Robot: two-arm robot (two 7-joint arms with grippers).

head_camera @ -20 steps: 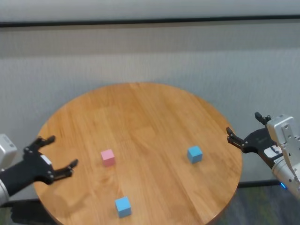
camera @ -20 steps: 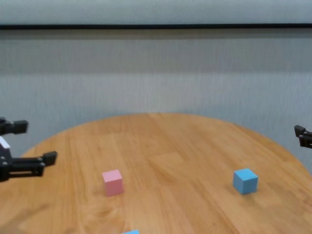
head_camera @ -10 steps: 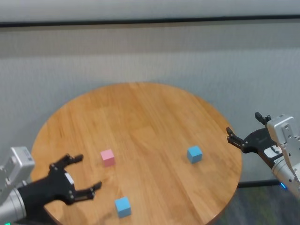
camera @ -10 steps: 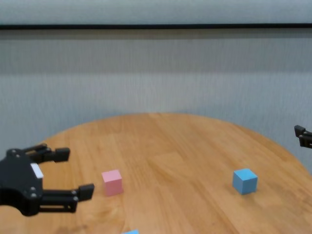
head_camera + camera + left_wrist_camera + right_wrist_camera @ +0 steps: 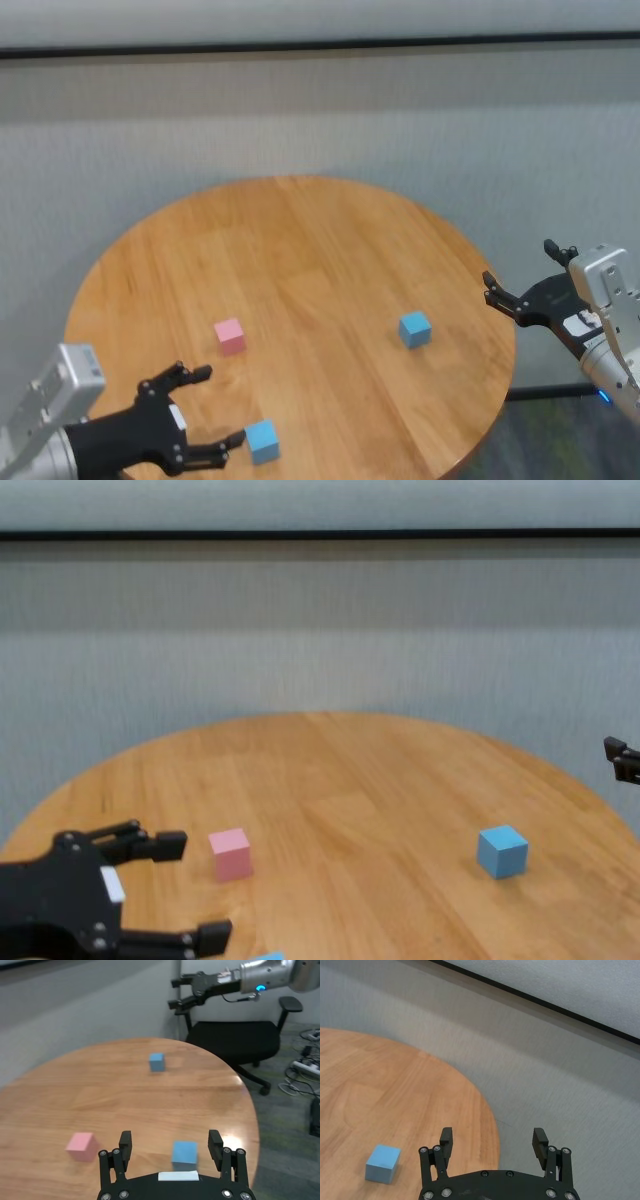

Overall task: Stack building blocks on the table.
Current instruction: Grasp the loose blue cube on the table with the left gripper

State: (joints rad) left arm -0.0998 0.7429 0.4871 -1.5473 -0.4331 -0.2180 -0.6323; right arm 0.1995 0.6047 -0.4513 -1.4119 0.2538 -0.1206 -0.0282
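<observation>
- Head view shows the left end effector (image 5: 200, 418) over the near-left edge of the round, light orange-brown wooden desk (image 5: 300, 240), its two black fingers spread wide and holding nothing.
- Its spread fingers point toward the desk's right side, at the near light blue matte cube (image 5: 262, 440) by the near edge. This cube lies just beyond the fingertips, not touching them; in the left wrist view the same cube (image 5: 184, 1153) sits between the two fingers (image 5: 125, 1144), off-centre toward one of them.
- A cube has no long axis; its faces look roughly square to the fingers, so I judge that a short move forward and down would bracket it.
- Next along, the small pink matte cube (image 5: 230, 335) rests farther in from the near edge, well apart from that end effector.
- Further right, the second light blue matte cube (image 5: 415, 328) sits near the desk's right edge.
- Beyond that edge the right end effector (image 5: 500, 295) hangs parked, fingers spread and empty, nearer to this cube than to the others.
</observation>
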